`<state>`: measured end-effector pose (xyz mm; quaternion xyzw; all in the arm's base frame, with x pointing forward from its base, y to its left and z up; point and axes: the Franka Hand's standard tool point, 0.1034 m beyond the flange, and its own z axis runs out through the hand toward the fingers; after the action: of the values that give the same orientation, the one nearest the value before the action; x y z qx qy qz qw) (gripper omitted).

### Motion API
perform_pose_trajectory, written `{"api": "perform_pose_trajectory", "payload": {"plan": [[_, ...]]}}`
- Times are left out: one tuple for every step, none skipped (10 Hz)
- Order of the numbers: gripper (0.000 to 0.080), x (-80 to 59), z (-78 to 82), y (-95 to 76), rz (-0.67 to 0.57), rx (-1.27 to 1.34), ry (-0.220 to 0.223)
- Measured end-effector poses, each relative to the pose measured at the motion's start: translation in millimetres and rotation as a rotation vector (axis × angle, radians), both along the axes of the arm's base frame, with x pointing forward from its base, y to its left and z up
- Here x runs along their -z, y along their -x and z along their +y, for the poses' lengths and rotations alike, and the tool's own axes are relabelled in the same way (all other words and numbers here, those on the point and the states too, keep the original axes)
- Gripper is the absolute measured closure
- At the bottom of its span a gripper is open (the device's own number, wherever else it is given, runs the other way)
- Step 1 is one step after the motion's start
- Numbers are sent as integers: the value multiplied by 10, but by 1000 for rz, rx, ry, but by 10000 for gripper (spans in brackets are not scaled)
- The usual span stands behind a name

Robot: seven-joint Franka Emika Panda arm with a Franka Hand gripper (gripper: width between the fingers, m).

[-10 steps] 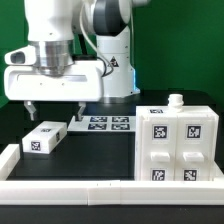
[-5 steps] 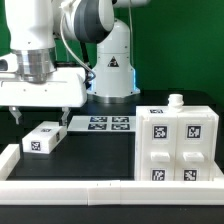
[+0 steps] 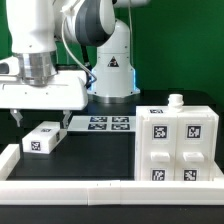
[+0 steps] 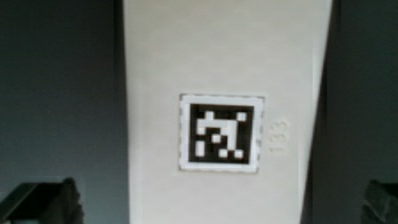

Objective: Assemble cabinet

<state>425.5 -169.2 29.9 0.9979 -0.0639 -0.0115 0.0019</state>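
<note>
Fingers [image 3: 17, 117] of the gripper [image 3: 41, 117] are standing wide apart, hanging just above a small white drawer block [image 3: 43, 138] and gripping nothing. That block is lying on the black table [image 3: 110, 150], well apart from the cabinet [image 3: 178, 145], on the exterior view's left of it. The cabinet is standing upright, showing tagged fronts. The marker board [image 3: 103, 123] is lying between them, farther back. The wrist view is showing the block's tag [image 4: 222, 132] lying between the fingertips.

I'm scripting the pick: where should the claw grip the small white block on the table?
Probably its long side faces near the tagged middle, from straight above: the small white block lies flat and narrow, and the open claw above it spans that width.
</note>
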Motion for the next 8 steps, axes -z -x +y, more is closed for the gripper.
{"api": "perform_pose_trajectory", "payload": {"plan": [[2,56,0,24,1,-4,5],[2,97,-7,37,1,-7,9],[2,143,-12,56,0,-10,14],[2,188,-3,88,0,-11,18],[2,214,13,112,1,-14,19],[2,227,29,118,-3,-17,22],[103,235,46,124,-3,-20,21],[260,238,60,122,-3,-23,21]]}}
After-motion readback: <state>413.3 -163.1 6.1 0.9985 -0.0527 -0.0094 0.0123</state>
